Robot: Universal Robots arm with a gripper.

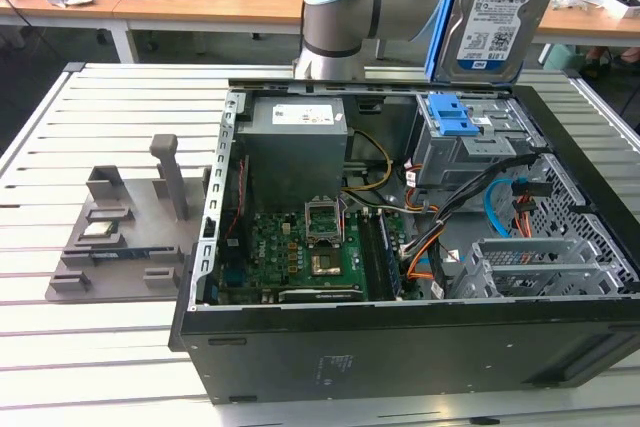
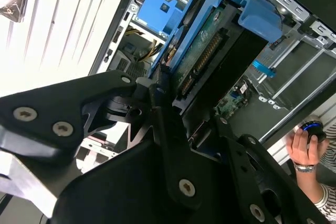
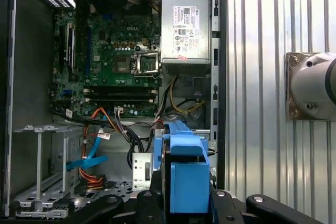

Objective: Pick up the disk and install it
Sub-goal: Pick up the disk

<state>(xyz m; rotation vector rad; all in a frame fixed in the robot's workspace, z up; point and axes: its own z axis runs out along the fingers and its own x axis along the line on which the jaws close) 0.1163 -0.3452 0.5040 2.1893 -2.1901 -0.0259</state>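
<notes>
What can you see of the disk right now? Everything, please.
The disk is a flat silver hard drive, its blue-and-white barcoded label facing the exterior view, framed by a blue plastic carrier. It stands on edge in the air, clamped by the gripper, above the drive cage with the blue latch, on the exterior view's right of the open computer case. The second wrist view shows its other face, a green circuit board. It looks clear of the cage.

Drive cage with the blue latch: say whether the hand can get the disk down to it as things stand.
Probably yes: the hand holds the disk upright above the drive cage, and nothing visibly lies between them.
</notes>
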